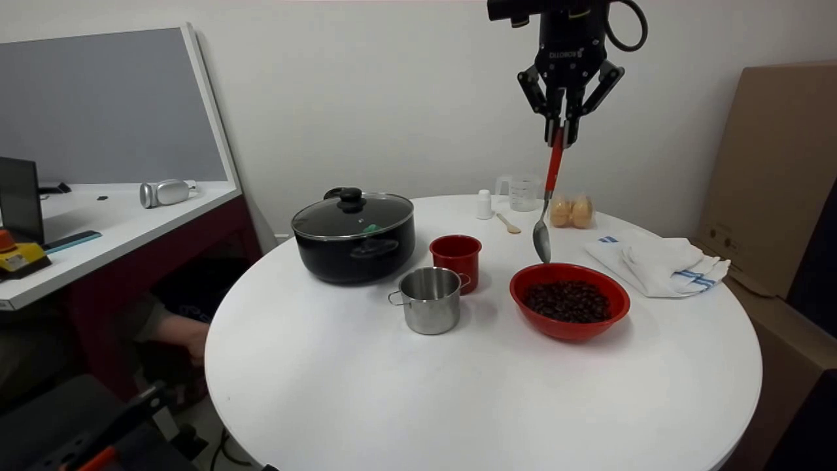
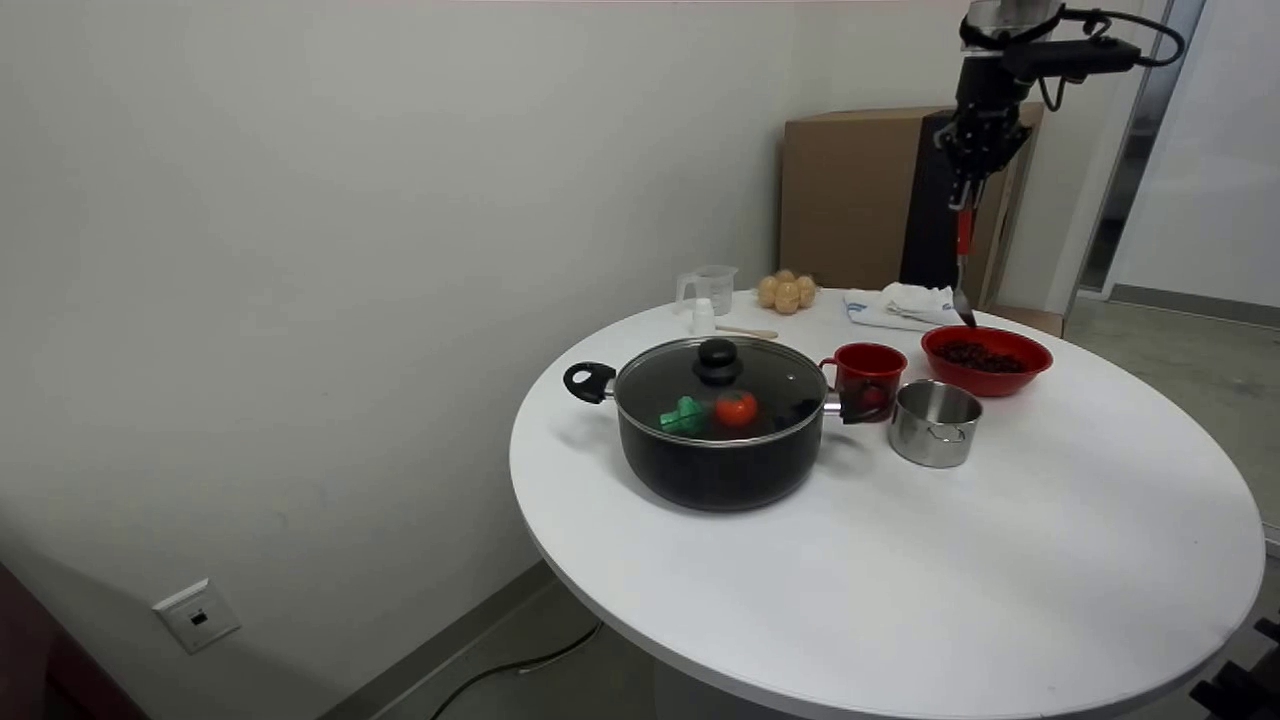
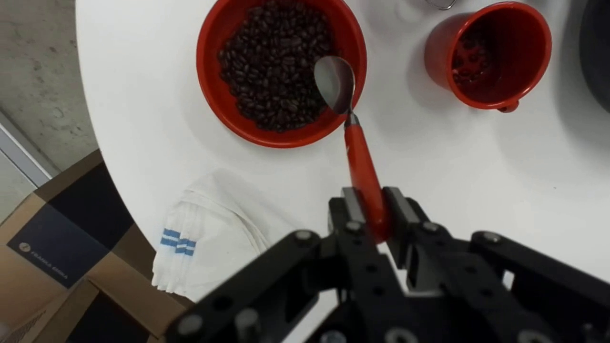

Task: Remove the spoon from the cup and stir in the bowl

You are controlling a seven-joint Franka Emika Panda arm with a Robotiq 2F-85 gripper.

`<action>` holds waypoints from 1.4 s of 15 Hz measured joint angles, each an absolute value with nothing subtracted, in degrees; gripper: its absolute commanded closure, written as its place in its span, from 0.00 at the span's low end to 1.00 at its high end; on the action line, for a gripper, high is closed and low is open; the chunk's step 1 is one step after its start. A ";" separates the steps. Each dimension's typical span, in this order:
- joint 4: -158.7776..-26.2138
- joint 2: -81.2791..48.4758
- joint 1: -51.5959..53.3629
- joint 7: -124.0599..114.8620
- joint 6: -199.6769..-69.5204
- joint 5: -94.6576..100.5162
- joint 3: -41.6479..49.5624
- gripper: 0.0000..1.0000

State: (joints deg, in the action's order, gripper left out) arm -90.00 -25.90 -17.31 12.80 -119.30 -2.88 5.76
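Observation:
My gripper (image 1: pixel 560 142) is shut on the upper end of the spoon (image 1: pixel 554 163), whose red handle runs down to a steel head. The spoon hangs tilted, head down, beside the far rim of the red bowl (image 1: pixel 569 331) in both exterior views. From the wrist view, the spoon's head (image 3: pixel 335 85) overlaps the inside edge of the bowl (image 3: pixel 281 139), which holds dark beans (image 3: pixel 276 66). Whether head and rim touch, I cannot tell. The red cup (image 1: pixel 456 252) stands upright a short way from the bowl, its inside visible in the wrist view.
A steel cup (image 1: pixel 431 313) is right by the red cup, with a black lidded pot (image 1: pixel 356 258) beyond. A folded white towel (image 1: pixel 660 261) lies beside the bowl. Farther back are eggs (image 1: pixel 571 212), a measuring cup (image 1: pixel 524 193), a white bottle (image 1: pixel 484 205) and a small wooden spoon (image 1: pixel 509 224).

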 measured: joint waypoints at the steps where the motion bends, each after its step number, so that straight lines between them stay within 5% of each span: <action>1: -91.19 -25.58 -17.53 12.90 -120.89 -2.91 5.79 0.96; 21: -107.37 -21.79 -21.66 16.55 -140.26 -3.27 7.60 0.96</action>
State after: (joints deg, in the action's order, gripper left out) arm -107.37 -21.79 -21.66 16.55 -140.26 -3.27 7.60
